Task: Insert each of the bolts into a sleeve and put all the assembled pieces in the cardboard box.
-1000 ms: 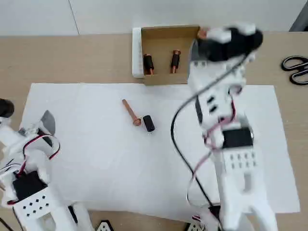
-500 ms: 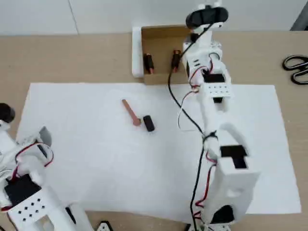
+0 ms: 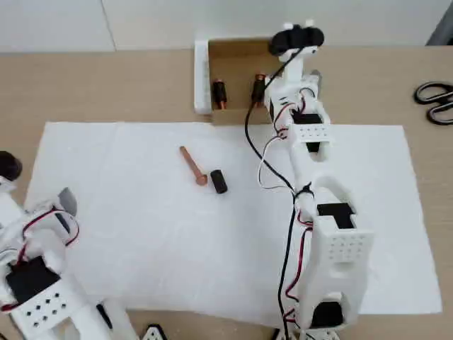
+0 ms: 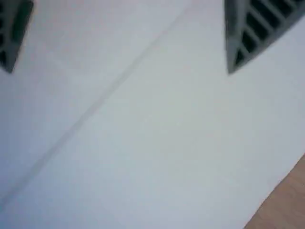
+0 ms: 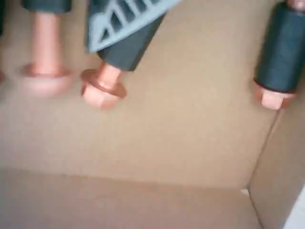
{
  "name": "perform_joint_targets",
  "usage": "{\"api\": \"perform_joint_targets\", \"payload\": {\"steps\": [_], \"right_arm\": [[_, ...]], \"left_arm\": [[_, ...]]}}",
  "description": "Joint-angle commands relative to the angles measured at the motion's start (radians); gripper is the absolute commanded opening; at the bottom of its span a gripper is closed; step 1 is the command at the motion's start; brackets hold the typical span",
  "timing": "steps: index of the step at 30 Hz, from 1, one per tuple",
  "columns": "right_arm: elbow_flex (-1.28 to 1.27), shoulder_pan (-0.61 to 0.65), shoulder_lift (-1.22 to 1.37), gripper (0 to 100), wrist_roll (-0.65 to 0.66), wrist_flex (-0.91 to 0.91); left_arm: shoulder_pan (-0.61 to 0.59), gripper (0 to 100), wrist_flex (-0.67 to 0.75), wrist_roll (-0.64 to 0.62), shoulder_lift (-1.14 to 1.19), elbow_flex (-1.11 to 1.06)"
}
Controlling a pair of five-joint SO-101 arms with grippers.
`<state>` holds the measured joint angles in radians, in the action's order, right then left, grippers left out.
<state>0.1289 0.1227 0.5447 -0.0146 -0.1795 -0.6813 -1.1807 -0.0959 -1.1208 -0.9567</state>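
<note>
Bolts were the job, and one loose bolt (image 3: 191, 164) lay on the white paper (image 3: 141, 234) in the middle of the table, with the last loose sleeve (image 3: 219, 181) just beside its head. The cardboard box (image 3: 233, 47) sat at the far edge of the paper. Two finished pieces lay inside it, one (image 3: 219, 94) near the left wall and one (image 3: 258, 88) more to the middle. The right arm was stretched out over the box. Its right gripper (image 5: 112, 45) was down inside and looked closed on a third piece (image 5: 112, 67), a dark sleeve with the bolt head sticking out low over the box floor. So the step looked like dropping off this third piece. Next, the right gripper would need to let go and lift out without bumping the other pieces. After that, the loose bolt had to go into the loose sleeve, and both were small and could roll. The left gripper (image 4: 133, 38) hung over the near left part of the paper with its two fingers (image 4: 257, 28) spread wide and nothing between them. It was well away from the loose bolt.
</note>
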Motion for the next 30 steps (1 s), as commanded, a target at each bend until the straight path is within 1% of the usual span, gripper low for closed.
{"api": "perform_joint_targets", "payload": {"steps": [1, 3, 6, 11, 14, 16, 20, 25, 27, 30], "right_arm": [[0.055, 0.001, -0.085, 34.6, 0.0, 0.015], [0.049, 0.002, -0.145, 34.6, 0.0, -0.002], [0.046, 0.022, -0.26, 34.6, -0.017, -0.113], [0.044, 0.099, -0.481, 34.5, -0.097, -0.412], [0.037, 0.182, -0.576, 34.5, -0.103, -0.607], [-0.006, 0.231, -0.618, 34.5, -0.103, -0.679], [-0.16, 0.291, -0.685, 34.5, -0.097, -0.748], [-0.364, 0.302, -0.71, 34.6, -0.098, -0.756], [-0.405, 0.306, -0.702, 34.6, -0.1, -0.757], [-0.45, 0.349, -0.702, 34.6, -0.097, -0.75]], "left_arm": [[0.002, 27, -0.003, 0.006, -0.018, 0.044], [0.002, 27, -0.005, 0.009, -0.018, 0.044], [0.002, 27, -0.005, 0.032, -0.018, 0.045], [0.002, 27, -0.005, 0.04, -0.018, 0.044], [0.002, 27, -0.005, 0.04, -0.018, 0.041], [0.002, 27, -0.005, 0.04, -0.018, 0.039], [0.002, 27, -0.021, 0.04, -0.018, 0.039], [0.002, 27, -0.061, 0.04, -0.018, 0.039], [0.002, 27, -0.071, 0.04, -0.018, 0.039], [0.002, 27, -0.091, 0.04, -0.018, 0.044]]}}
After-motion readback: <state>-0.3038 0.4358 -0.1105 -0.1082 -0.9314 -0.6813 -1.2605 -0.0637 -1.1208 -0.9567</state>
